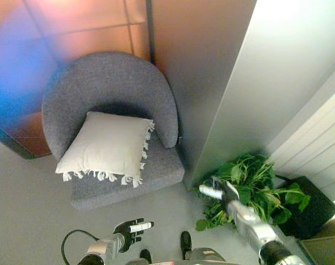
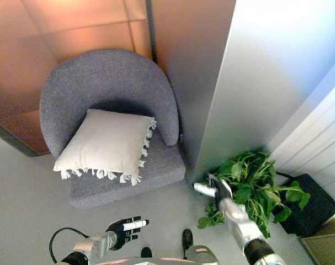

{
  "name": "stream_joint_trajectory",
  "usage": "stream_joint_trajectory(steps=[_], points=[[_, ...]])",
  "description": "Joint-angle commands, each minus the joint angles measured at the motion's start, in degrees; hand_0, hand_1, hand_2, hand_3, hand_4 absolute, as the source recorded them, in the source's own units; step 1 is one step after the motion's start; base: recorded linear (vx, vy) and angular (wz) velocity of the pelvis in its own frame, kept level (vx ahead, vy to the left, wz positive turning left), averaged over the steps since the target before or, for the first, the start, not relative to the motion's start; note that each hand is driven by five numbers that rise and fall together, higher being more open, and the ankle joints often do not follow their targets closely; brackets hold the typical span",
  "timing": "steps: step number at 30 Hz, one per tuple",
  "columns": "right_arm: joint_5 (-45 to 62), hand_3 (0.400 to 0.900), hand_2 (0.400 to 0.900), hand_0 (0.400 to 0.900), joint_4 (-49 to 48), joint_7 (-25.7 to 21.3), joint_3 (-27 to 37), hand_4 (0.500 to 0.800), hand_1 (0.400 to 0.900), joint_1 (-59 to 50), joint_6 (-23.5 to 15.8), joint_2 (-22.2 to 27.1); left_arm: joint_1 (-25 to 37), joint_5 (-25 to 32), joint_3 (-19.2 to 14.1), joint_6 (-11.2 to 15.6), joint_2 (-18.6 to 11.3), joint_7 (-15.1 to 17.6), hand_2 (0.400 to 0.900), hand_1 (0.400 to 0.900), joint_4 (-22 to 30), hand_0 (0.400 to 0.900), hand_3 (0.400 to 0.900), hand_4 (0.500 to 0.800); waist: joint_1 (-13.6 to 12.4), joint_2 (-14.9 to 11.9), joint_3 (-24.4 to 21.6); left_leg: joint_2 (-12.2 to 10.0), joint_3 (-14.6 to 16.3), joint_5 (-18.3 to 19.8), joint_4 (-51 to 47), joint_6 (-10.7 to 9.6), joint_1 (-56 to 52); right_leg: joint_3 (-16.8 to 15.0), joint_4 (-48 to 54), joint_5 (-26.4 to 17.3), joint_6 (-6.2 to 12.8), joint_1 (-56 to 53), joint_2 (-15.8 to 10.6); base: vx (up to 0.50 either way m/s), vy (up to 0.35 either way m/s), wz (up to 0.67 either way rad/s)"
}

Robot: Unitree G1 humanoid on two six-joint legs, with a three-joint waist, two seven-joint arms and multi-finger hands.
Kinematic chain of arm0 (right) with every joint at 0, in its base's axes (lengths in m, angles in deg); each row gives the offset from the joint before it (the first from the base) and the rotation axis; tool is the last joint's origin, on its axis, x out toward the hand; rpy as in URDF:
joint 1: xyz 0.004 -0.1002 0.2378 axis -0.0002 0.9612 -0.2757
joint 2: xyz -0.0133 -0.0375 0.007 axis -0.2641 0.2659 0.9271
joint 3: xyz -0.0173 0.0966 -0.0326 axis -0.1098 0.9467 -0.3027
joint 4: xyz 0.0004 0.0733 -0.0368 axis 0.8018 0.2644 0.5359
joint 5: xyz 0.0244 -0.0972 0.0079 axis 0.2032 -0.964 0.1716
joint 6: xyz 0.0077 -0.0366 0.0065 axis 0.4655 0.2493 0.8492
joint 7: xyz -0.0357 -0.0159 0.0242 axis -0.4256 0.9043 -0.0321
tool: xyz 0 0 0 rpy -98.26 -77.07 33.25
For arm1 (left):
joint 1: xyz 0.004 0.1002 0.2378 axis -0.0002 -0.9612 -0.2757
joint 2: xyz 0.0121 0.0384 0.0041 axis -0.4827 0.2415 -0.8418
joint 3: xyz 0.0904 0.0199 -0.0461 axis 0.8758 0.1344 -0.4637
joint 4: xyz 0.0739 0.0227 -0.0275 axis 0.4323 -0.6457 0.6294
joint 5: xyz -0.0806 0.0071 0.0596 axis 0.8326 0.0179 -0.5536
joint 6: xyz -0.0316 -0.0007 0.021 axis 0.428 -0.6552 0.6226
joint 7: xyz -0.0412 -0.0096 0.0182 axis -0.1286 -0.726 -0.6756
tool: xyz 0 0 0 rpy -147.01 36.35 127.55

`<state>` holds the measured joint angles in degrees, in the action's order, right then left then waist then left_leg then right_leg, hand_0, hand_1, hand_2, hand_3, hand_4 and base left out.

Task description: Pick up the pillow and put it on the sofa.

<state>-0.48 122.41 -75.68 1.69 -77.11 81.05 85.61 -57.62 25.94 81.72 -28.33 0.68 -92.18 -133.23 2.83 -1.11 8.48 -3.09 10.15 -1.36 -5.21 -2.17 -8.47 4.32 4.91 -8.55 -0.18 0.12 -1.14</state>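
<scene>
One cream square pillow with a tasselled fringe [image 1: 105, 147] leans on the seat of the round-backed grey fabric armchair [image 1: 109, 88] in the left eye view, its lower edge short of the seat front. Low down, the left hand [image 1: 131, 229] hangs empty, fingers relaxed.

From the right eye, the right hand [image 2: 216, 190] is raised before a leafy green plant in a black pot [image 2: 258, 185], fingers loosely spread and grasping nothing.

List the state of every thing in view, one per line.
pillow: lying on the sofa seat, leaning against the backrest, held by neither hand.
sofa: upright, pillow on it.
left hand: open, empty.
right hand: open, empty, before the plant.
plant: on the floor beside the sofa.
</scene>
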Motion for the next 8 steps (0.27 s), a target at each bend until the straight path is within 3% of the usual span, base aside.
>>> stream_joint_trajectory(steps=[1,2,3,5,8], points=[[-1.1,0.900,0.900,0.900,8.1,-0.5,2.1,0.800,0.900,-4.1,-3.5,-1.9,2.9,-2.3,1.8,5.0,1.5,-3.1,0.900,0.900,-6.6,0.900,0.900,0.800,-0.5,1.4,-3.3,2.2,-3.2,2.1,1.1,1.3,2.4,0.2,-5.5,9.8,4.27,-4.4,-0.9,-0.06,0.009,-0.14],[-1.8,0.900,0.900,0.900,11.4,-1.2,2.2,0.800,0.900,-4.3,-0.6,-2.3,3.3,-2.6,1.9,5.9,1.8,-3.6,0.900,0.900,-7.7,0.900,0.900,0.800,-0.6,1.6,-3.4,2.3,-3.4,2.1,1.1,1.4,2.2,0.2,-5.4,9.7,4.24,-4.6,-0.8,-0.04,0.009,-0.14],[-3.0,0.900,0.900,0.900,17.8,-0.2,2.3,0.800,0.900,-4.4,-2.3,-2.8,3.5,-2.6,2.1,7.3,2.2,-4.1,0.900,0.900,-9.5,0.900,0.900,0.800,-0.8,1.6,-3.4,2.4,-3.5,2.3,1.2,1.5,2.0,0.1,-5.3,9.7,4.19,-4.9,-0.8,-0.04,0.010,-0.14],[-7.0,0.900,0.900,0.900,25.8,0.5,2.5,0.800,0.900,-4.6,-1.3,-3.1,4.0,-3.3,2.2,9.9,2.8,-5.4,0.900,0.900,-13.2,0.900,0.900,0.800,-1.2,1.7,-3.7,2.6,-3.7,2.5,1.4,1.7,1.8,0.2,-5.0,9.6,4.04,-5.4,-0.9,-0.01,0.000,-0.08],[-7.2,0.900,0.900,0.900,28.5,-0.3,3.1,0.800,0.900,-4.3,-0.2,-2.9,4.0,-4.5,1.5,11.6,3.1,-6.5,0.900,0.900,-15.6,0.900,0.900,0.800,-1.6,1.6,-4.2,2.9,-4.4,2.6,1.4,1.8,1.5,0.2,-4.8,9.6,4.00,-5.9,-0.9,0.00,0.000,0.00]])
